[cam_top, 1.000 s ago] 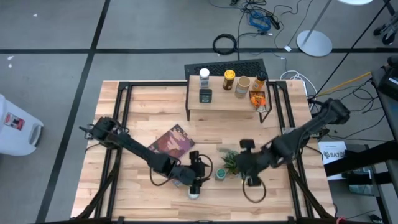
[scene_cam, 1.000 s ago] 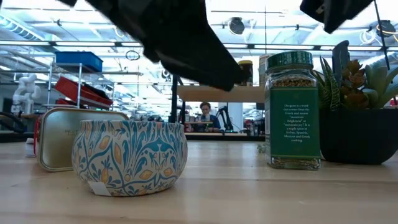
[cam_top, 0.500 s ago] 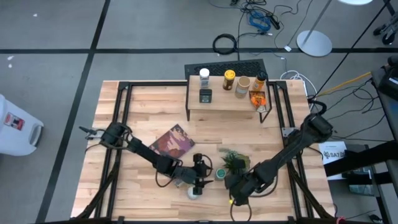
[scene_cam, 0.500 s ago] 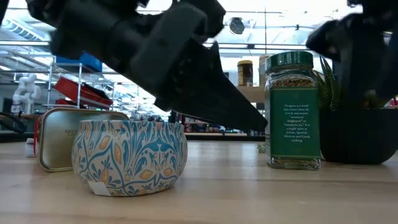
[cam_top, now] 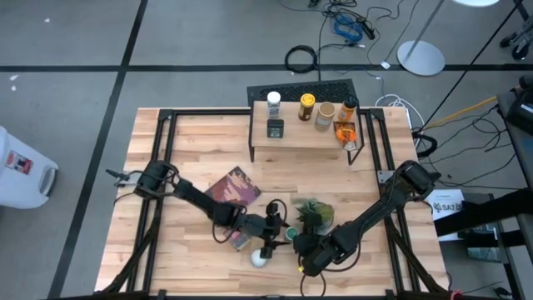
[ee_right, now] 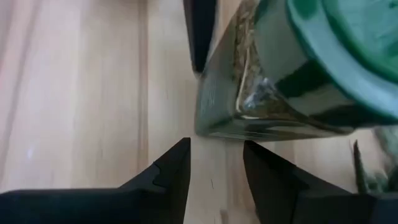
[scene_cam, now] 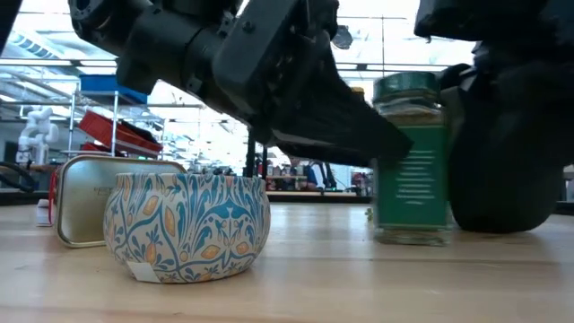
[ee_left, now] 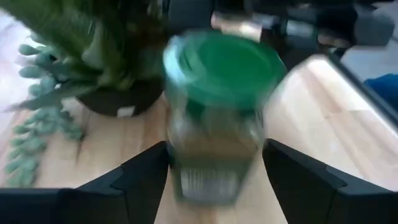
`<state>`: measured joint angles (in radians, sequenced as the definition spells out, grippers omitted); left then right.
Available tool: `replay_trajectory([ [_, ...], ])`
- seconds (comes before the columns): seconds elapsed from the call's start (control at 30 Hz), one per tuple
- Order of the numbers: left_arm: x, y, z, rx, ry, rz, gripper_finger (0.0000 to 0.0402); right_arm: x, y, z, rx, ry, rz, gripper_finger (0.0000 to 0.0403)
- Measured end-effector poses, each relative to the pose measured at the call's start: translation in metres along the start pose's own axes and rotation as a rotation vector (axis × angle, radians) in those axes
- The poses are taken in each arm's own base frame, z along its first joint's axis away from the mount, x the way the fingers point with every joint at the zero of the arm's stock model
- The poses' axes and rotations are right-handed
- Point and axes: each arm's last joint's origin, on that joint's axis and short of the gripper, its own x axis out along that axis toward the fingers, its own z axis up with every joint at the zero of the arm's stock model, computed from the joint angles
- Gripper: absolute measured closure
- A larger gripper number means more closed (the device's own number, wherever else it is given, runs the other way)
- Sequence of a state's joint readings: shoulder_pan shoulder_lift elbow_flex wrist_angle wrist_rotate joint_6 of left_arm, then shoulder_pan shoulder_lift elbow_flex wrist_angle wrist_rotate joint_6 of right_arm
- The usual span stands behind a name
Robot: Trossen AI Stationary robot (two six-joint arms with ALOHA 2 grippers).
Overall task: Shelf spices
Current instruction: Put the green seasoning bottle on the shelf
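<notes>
A glass spice jar with a green lid [ee_left: 214, 68] stands on its base on the table, next to the potted plant [cam_top: 313, 212]. My left gripper [ee_left: 216, 148] is open and reaches in level from the table's left, one finger on each side of the jar's glass body. My right gripper [ee_right: 216, 152] is open, with nothing between its fingers. It slants down just in front of the jar's base [ee_right: 249, 127]. The shelf [cam_top: 304, 142] at the far edge carries several spices and an orange packet [cam_top: 344, 132]. My left gripper has a finger [ee_left: 146, 171] close against each side of the jar's glass body [ee_left: 211, 146], below the lid, but I cannot tell whether they touch the glass. My right gripper's fingertips [ee_right: 177, 158] are just short of the jar's base, and I cannot tell whether they touch it.
A blue patterned tin [scene_cam: 186, 226] stands near the front edge with a gold tin [scene_cam: 90, 202] behind it. A maroon book [cam_top: 231, 190] lies left of the plant. My right arm hides the plant's pot in the low view.
My right gripper has come down and toward the table's near left, past the plant, to the jar's base. My left gripper has dipped and moved right, so that its fingers now flank the jar. The jar has shifted a little toward the table's left.
</notes>
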<state>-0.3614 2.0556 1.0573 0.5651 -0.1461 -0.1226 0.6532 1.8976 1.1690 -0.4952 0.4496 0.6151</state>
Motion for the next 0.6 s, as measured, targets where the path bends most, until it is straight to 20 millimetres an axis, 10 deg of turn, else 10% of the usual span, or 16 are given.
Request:
replay_trajectory([
  [0.6, 0.008, -0.001, -0.015, 0.005, 0.040, -0.052, 0.0171, 0.007, 0.003, 0.007, 0.020, -0.084, -0.002, 0.0266],
])
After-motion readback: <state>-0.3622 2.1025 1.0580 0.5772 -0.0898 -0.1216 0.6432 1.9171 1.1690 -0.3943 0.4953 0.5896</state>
